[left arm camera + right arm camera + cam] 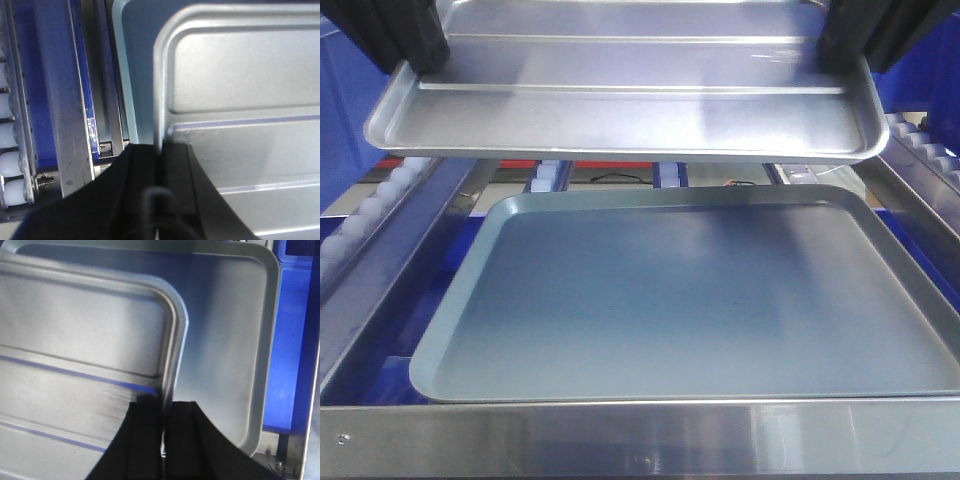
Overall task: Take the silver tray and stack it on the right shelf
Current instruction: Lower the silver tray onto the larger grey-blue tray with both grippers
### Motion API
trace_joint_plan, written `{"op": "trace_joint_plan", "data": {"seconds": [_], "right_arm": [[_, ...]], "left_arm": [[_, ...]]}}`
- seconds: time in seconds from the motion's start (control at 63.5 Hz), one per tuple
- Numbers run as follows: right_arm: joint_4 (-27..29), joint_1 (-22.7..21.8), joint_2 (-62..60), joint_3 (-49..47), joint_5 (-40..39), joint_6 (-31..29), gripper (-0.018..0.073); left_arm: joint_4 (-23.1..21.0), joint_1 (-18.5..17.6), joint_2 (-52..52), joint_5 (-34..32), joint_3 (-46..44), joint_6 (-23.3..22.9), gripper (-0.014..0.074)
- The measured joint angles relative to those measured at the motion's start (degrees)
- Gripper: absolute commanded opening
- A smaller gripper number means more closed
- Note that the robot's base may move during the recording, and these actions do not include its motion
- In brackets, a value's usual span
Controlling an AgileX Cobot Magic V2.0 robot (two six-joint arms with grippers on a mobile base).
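The left tool and right tool each pinch a side rim of the silver tray, holding it clear above the grey tray on the right shelf. Placing step, I'd say: lower evenly, then release together
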Motion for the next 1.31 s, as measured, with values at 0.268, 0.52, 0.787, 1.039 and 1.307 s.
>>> {"op": "trace_joint_plan", "data": {"seconds": [0.268,0.52,0.787,1.039,1.307], "right_arm": [[0.0,0.0,0.0,0.0,0.1,0.0,0.0057],[0.0,0.0,0.0,0.0,0.1,0.0,0.0057],[0.0,0.0,0.0,0.0,0.0,0.0,0.0057],[0.0,-0.6,0.0,0.0,0.2,-2.4,0.0057],[0.8,-6.4,2.5,0.0,2.6,-8.7,0.0057]], "left_arm": [[0.0,0.0,0.0,0.0,0.0,0.0,-0.0093],[0.0,0.0,0.0,0.0,0.0,0.0,-0.0093],[0.0,0.0,0.0,0.0,0.0,0.0,-0.0093],[0.0,0.0,0.4,-1.9,0.0,0.0,-0.0093],[-3.5,0.0,8.2,-6.2,0.0,-0.1,-0.0093]]}}
